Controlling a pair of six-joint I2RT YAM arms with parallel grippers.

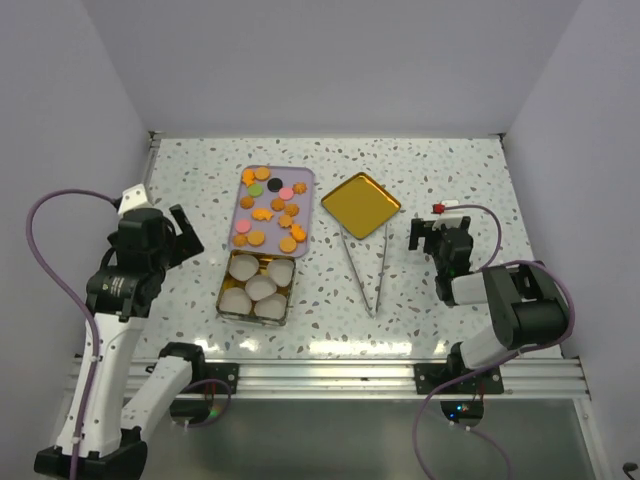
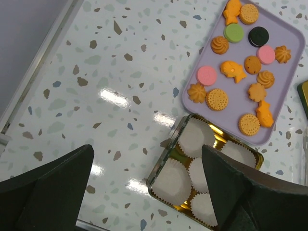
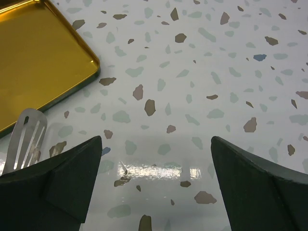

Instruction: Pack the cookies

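Observation:
The cookies [image 1: 256, 238] lie on a lilac tray [image 1: 308, 182] at the table's middle left: mostly orange rounds and stars, with some pink, one green and one black. They also show in the left wrist view [image 2: 217, 99], on the tray [image 2: 283, 80]. In front of the tray stands a gold tin [image 1: 222, 296] holding several empty white paper cups [image 1: 262, 288]. My left gripper [image 1: 186, 236] is open and empty, above bare table left of the tin [image 2: 166, 159]. My right gripper [image 1: 430, 234] is open and empty at the right.
A gold lid [image 1: 361, 204] lies right of the tray, also in the right wrist view [image 3: 38, 53]. Metal tongs [image 1: 366, 270] lie in front of the lid, their tip at the left of the right wrist view [image 3: 26, 139]. White walls enclose the speckled table.

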